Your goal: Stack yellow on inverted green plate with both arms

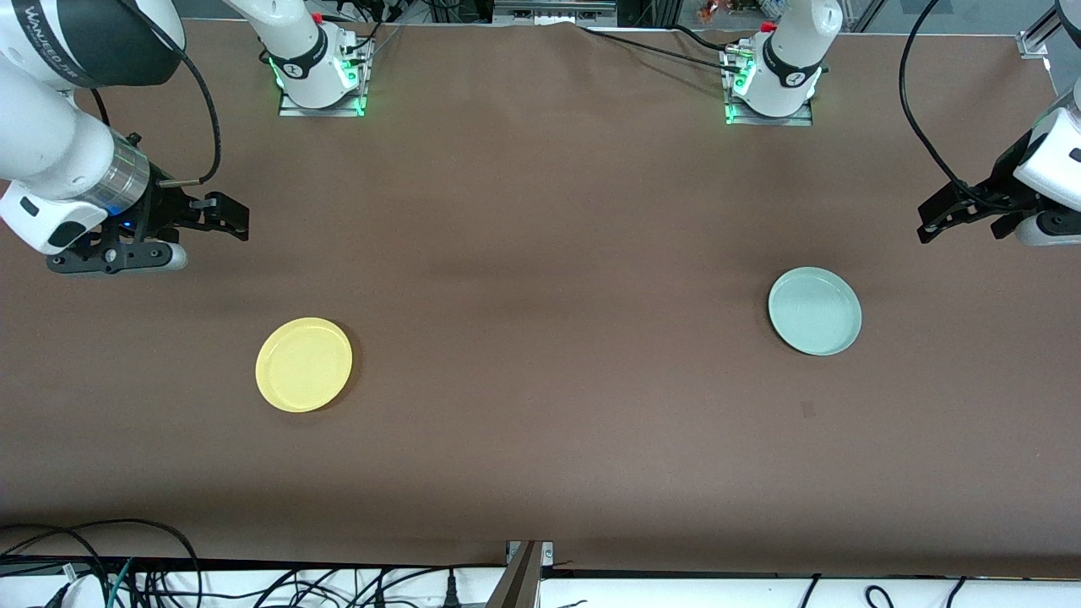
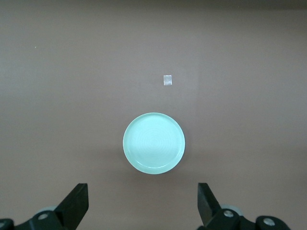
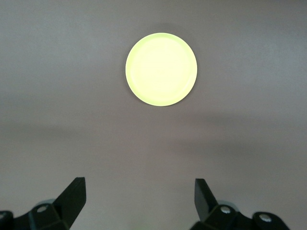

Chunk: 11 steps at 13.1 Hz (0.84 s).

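The yellow plate (image 1: 304,365) (image 3: 161,69) lies flat on the brown table toward the right arm's end. The green plate (image 1: 815,311) (image 2: 153,143) lies flat toward the left arm's end, apparently hollow side up. My right gripper (image 1: 236,221) (image 3: 139,187) hangs open over bare table, well apart from the yellow plate, with nothing between its fingers. My left gripper (image 1: 926,226) (image 2: 143,191) hangs open over bare table, clear of the green plate, and is empty too.
A small square mark (image 1: 808,410) (image 2: 167,80) sits on the table nearer to the front camera than the green plate. The arm bases (image 1: 321,80) (image 1: 770,84) stand along the table's back edge. Cables (image 1: 127,566) run along the front edge.
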{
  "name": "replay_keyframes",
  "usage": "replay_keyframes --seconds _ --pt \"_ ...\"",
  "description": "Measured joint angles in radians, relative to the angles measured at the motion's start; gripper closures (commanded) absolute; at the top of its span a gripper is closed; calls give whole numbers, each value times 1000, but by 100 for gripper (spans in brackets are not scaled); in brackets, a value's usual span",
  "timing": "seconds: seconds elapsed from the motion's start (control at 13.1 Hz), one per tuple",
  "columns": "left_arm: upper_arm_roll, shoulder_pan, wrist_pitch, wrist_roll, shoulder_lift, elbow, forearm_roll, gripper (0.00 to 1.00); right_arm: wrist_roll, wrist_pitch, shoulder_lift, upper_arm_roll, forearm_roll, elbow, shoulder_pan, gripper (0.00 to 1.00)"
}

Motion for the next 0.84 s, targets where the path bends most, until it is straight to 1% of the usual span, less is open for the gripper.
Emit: replay_keyframes --seconds 0.46,0.84 --pt "-1 0 -1 3 0 6 -5 0 0 2 0 0 0 0 0 0" --pt "-1 0 -48 3 5 14 -10 0 0 3 0 0 0 0 0 0"
